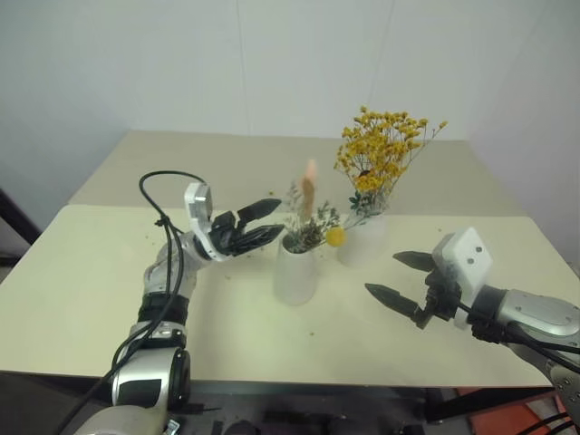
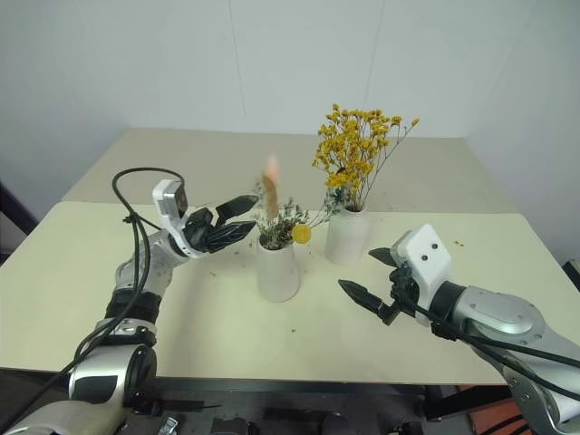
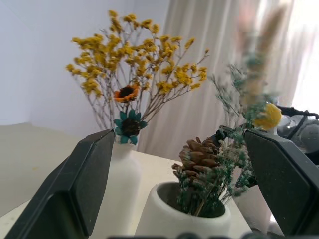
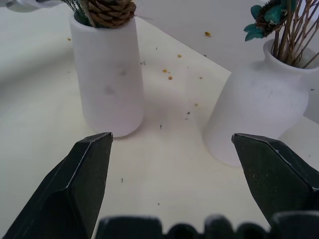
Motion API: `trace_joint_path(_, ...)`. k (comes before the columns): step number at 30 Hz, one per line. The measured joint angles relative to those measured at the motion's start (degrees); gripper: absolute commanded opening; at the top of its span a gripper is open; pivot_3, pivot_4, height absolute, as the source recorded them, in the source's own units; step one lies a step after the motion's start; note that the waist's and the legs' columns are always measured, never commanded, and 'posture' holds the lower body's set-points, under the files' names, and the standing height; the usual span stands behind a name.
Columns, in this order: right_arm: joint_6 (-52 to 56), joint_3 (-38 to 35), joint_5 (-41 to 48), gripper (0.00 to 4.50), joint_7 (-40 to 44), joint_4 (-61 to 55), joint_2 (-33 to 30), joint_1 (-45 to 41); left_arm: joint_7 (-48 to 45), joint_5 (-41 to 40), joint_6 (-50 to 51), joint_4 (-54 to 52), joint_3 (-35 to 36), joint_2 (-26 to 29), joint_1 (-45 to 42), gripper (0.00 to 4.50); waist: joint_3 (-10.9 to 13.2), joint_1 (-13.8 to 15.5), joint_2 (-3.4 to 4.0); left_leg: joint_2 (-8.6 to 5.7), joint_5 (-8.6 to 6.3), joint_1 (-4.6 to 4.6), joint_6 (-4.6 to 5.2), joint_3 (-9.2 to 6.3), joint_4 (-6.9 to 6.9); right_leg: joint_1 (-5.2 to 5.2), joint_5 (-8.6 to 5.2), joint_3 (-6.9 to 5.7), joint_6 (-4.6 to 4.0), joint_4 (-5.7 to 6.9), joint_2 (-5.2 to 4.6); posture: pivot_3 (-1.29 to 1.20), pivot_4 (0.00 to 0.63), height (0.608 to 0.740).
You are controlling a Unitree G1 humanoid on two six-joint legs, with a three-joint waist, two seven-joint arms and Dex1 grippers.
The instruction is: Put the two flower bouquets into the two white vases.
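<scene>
both bouquets stand in vases on the desk (image 1: 109, 299): the grey-green sprig bunch (image 1: 310, 227) in the cone vase (image 1: 295, 272), the yellow bunch (image 1: 381, 149) in the bottle vase (image 1: 362, 243) just behind; left pincer (image 1: 258, 225) gapes empty beside the sprigs, right pincer (image 1: 403, 276) gapes empty nearby

Sprig bunch (image 1: 308, 222) in front-left vase (image 1: 295, 272), yellow bunch (image 1: 381, 149) in rear-right vase (image 1: 362, 240)
</scene>
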Motion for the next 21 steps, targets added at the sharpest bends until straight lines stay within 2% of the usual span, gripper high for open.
trace_joint_path(6,-0.3,-2.6,0.0,4.50,1.8,0.1,-1.4,2.4,4.4,-4.4,5.9,-10.4,3.6,5.5,7.4,4.49,0.0,0.1,0.02,0.01,0.00,0.05,0.00,0.01,0.00,0.04,0.00,0.00,0.00,0.01,-0.01,0.00,0.150,0.740)
trace_joint_path(8,-0.7,-6.1,0.2,4.50,3.3,-0.3,-1.8,5.7,5.3,-5.5,7.8,-14.4,3.7,7.4,11.0,4.49,0.0,0.3,0.02,0.01,0.00,0.04,0.00,-0.01,0.00,0.05,0.00,-0.02,0.00,-0.01,-0.02,0.00,0.150,0.740)
trace_joint_path(13,-2.4,-15.1,-0.5,4.50,6.1,-3.4,-1.5,16.4,5.1,-9.9,17.1,-23.0,5.4,16.9,20.0,4.49,0.0,0.3,0.02,0.05,-0.02,0.09,0.02,0.02,-0.01,0.07,-0.02,-0.02,0.00,0.02,-0.01,0.00,0.150,0.740)
trace_joint_path(17,-4.3,-22.1,-0.2,4.50,8.0,-5.5,-0.5,21.1,0.4,-10.6,21.6,-22.2,4.3,25.3,18.9,4.49,0.0,0.4,0.03,0.08,-0.01,0.25,0.02,0.06,0.03,0.21,-0.27,-0.03,0.33,0.02,0.05,0.00,0.150,0.740)
trace_joint_path(21,-5.4,-28.4,1.6,4.50,10.6,-5.3,-0.4,22.4,-1.4,-10.3,23.3,-17.2,4.1,28.2,13.8,4.49,0.0,0.3,0.03,0.10,-0.01,0.64,0.02,0.09,-0.01,0.68,-0.39,-0.04,0.35,-0.09,0.06,0.00,0.150,0.740)
